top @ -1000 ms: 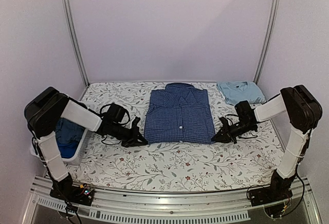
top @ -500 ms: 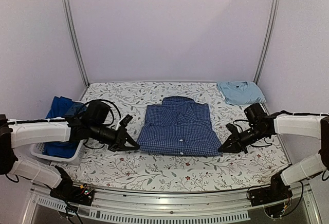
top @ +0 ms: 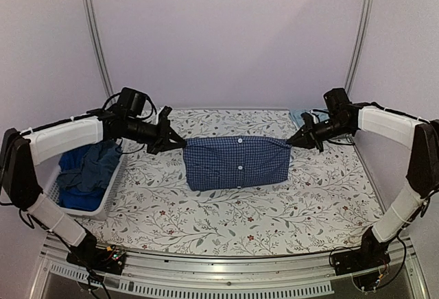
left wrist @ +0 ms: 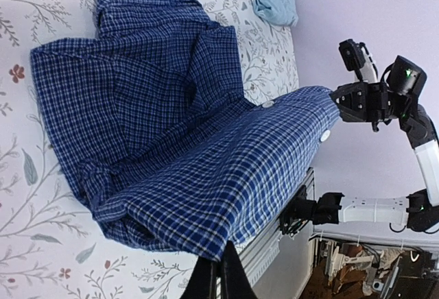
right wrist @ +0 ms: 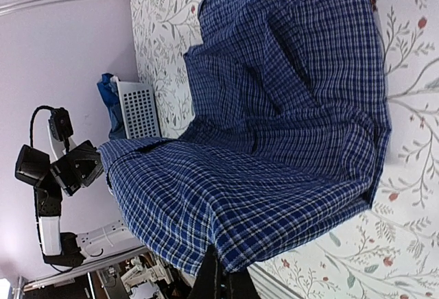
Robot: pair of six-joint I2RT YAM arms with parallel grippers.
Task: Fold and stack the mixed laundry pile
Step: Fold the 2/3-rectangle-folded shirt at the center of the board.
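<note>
The dark blue small-check button-up shirt (top: pixel 236 162) hangs stretched between both claws; the half-fold is in hand, I judge; the left gripper (top: pixel 177 142) and right gripper (top: pixel 295 141) each clamp a hem corner; next, lay the hem beyond them, over the collar.

The top view looks down from over the near edge across the whole surface (top: pixel 226 217). Both wrist views, close behind the left claw (left wrist: pixel 219 278) and right claw (right wrist: pixel 221 278), face inward, sharing the checked shirt (top: pixel 236 162).
</note>
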